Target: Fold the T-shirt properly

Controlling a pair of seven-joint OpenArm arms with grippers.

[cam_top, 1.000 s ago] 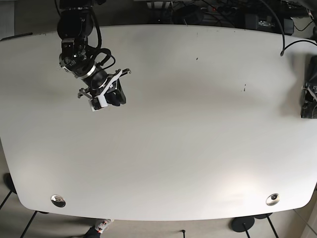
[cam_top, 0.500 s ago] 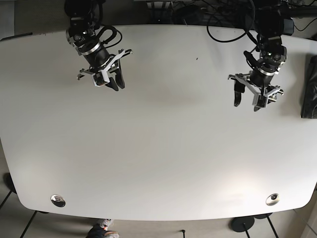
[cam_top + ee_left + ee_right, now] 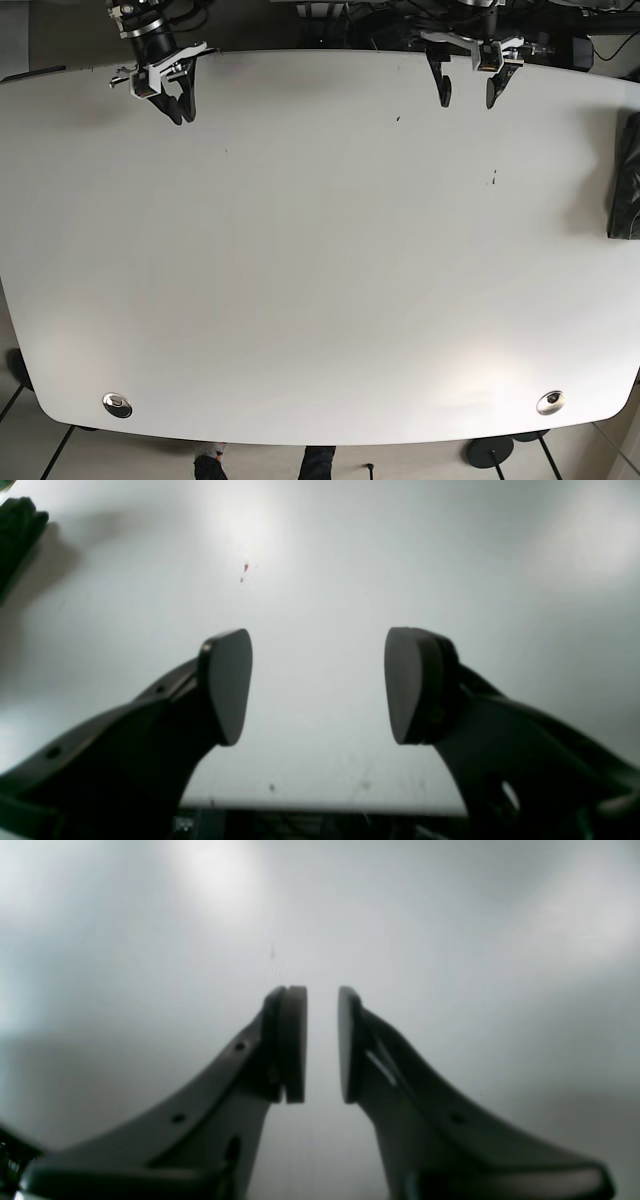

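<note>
White table (image 3: pixel 320 300), left gripper (image 3: pixel 468 90) spread wide at top right edge, right gripper (image 3: pixel 176 103) nearly closed, holding nothing, top left, dark T-shirt (image 3: pixel 627 190) bunched at far right edge

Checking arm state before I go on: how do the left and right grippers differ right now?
The left gripper has its fingers spread wide; the right gripper shows only a narrow slit. In the base view the left sits nearer the dark T-shirt, the right at the opposite end. Both hold nothing, above the white table.
</note>
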